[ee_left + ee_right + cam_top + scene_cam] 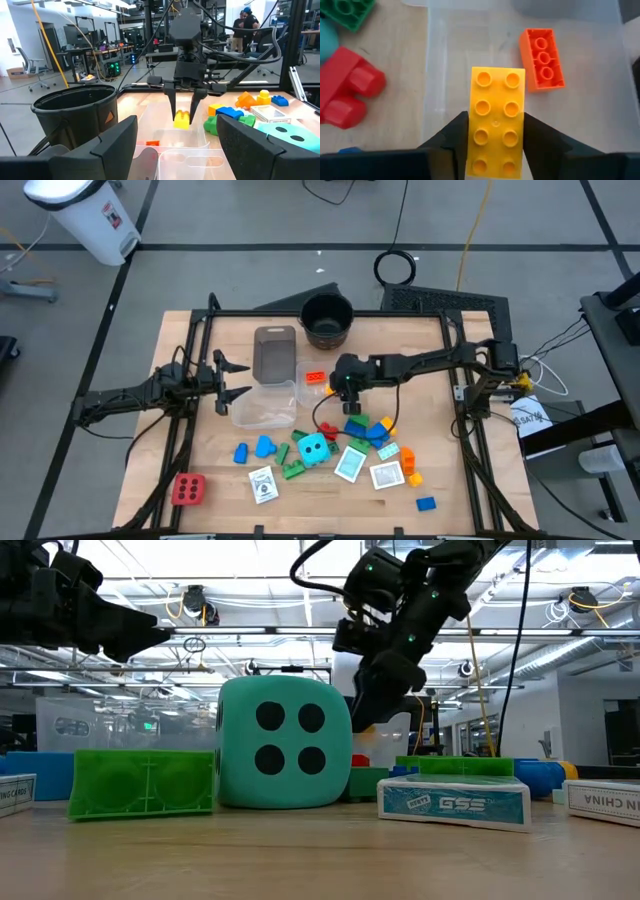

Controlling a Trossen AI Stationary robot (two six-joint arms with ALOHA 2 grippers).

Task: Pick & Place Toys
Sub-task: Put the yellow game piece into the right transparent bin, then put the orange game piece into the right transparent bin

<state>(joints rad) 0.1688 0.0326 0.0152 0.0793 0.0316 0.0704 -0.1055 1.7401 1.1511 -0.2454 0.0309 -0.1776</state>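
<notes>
Toys, mid-sort on the worktop (200, 330).
Yellow block (496, 120), studs up, between right claw (495, 131) fingers above clear tub; orange block (542, 59) flat inside tub. Cyan dotted cube (314, 447), cards (350, 464) and blocks clustered nearby; red dotted cube (187, 490) well apart.

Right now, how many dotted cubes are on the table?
2. The cyan cube stands in the toy pile at the table's front middle. The red cube sits alone near the front left corner. Nothing suggests another one hidden.
</notes>
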